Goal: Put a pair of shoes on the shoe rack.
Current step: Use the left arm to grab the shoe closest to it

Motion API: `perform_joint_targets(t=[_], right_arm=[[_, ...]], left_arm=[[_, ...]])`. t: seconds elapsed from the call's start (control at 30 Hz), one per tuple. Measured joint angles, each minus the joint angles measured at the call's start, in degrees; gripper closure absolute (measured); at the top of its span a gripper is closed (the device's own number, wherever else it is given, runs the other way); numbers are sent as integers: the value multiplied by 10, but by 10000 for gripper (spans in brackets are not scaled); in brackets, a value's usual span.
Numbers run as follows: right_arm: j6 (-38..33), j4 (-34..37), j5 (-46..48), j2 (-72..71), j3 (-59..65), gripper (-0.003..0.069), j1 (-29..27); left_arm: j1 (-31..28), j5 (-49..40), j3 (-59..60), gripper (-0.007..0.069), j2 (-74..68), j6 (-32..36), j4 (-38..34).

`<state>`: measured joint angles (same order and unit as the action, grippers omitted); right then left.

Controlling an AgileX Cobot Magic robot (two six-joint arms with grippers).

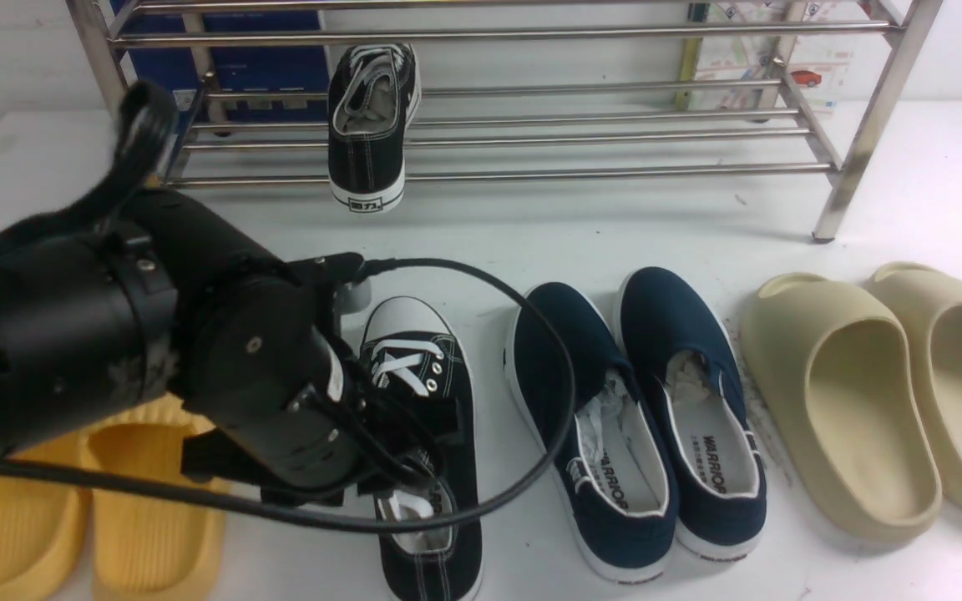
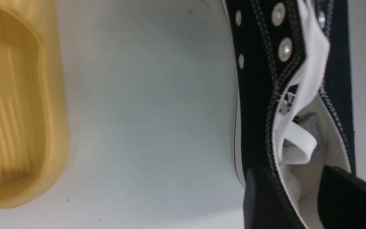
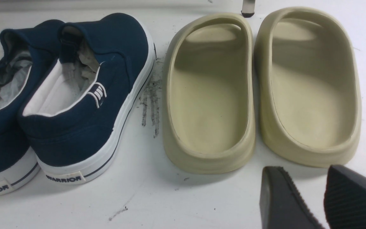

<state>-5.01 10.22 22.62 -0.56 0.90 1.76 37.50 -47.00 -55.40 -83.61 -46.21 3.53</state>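
Left gripper [image 2: 292, 173] was down over the black sneaker [image 1: 414, 334] lying on the table [image 1: 698, 225]. In the left wrist view its jaws stood apart and straddled the sneaker's side wall near the heel opening, one finger [image 2: 265, 203] outside the canvas and the other over the white lining. The gap looked way wider than that wall, so I'd call it open and not gripping anything yet.

Going across from the left: the yellow foam slides [image 1: 139, 517] sat at the near left corner, just beside the arm. Next came that sneaker, toe pointing toward the shoe rack [image 1: 865, 133], white laces loose in the opening. Its partner, the other black sneaker [image 1: 370, 117], was already up on the rack's lower bars toward the left side, toe in and heel hanging out over the front bar. After that came the navy slip-ons [image 1: 560, 359] side by side, then the beige foam slides [image 1: 844, 392] at the far right.

Right gripper [image 3: 305, 171] hung over bare table just by the beige slides, jaws apart, nothing between them.

So about halfway, I reckon: one sneaker racked, one on the table. What's left is closing on that side wall, lifting it and parking it beside its partner.
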Motion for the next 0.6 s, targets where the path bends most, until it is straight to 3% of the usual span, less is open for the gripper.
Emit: perform_joint_targets(t=[0.13, 0.3, 0.5, 0.53, 0.57, 0.6], right_arm=[[0, 0, 0, 0, 0, 412, 0], [0, 0, 0, 0, 0, 412, 0], [0, 0, 0, 0, 0, 412, 0], [0, 0, 0, 0, 0, 412, 0], [0, 0, 0, 0, 0, 412, 0], [0, 0, 0, 0, 0, 412, 0]], left_arm=[[0, 27, 0, 246, -38, -2, -10], [0, 40, 0, 245, -85, -2, -5], [0, 56, 0, 400, -125, -2, -3], [0, 56, -1, 474, -126, -3, -2], [0, 55, -1, 484, -126, -3, -2], [-1, 52, -1, 546, -126, -4, 0]])
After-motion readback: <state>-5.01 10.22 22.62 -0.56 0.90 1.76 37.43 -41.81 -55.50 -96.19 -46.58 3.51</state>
